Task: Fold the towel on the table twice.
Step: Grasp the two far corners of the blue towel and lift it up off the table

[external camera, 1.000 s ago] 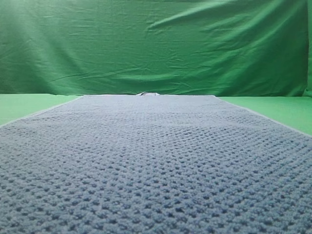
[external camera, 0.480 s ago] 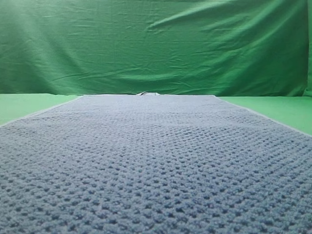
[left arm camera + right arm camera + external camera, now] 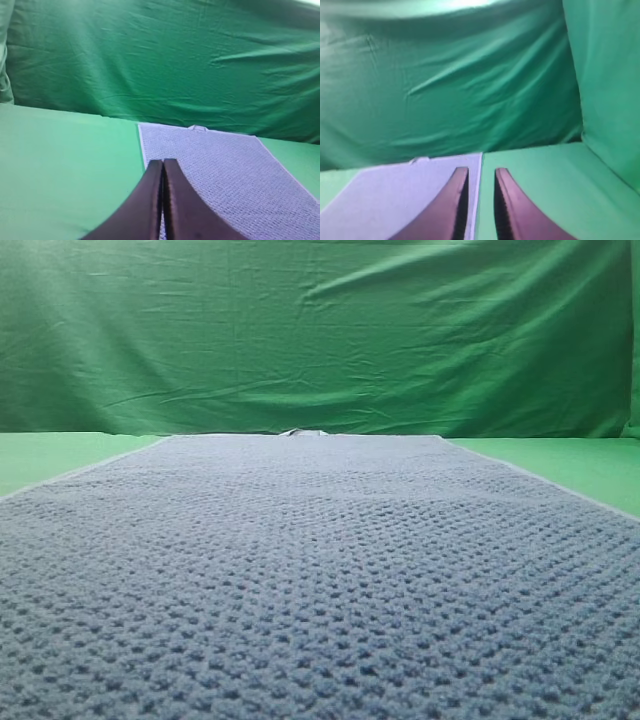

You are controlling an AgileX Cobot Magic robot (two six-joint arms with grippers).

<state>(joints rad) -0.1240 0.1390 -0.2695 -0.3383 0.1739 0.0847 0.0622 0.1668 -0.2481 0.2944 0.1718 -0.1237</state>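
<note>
Zero folds: none is made yet; the large blue-grey waffle-weave towel (image 3: 320, 580) is spread flat and single-layered on the bright green cloth table (image 3: 50, 455).
Towel place: it is laid lengthwise down the table's middle, its small white tag (image 3: 303, 432) at the far edge by the wrinkled green backdrop cloth (image 3: 320, 330).
Left gripper (image 3: 163, 162): jaws pressed together, nothing held, poised above the towel's left edge.
Right gripper (image 3: 481, 171): jaws slightly parted, nothing between them, poised above the towel's right edge.
Step in hand: the approach before the first fold, as judged.
Next move: both near corners would need to be pinched and carried toward the far edge.
</note>
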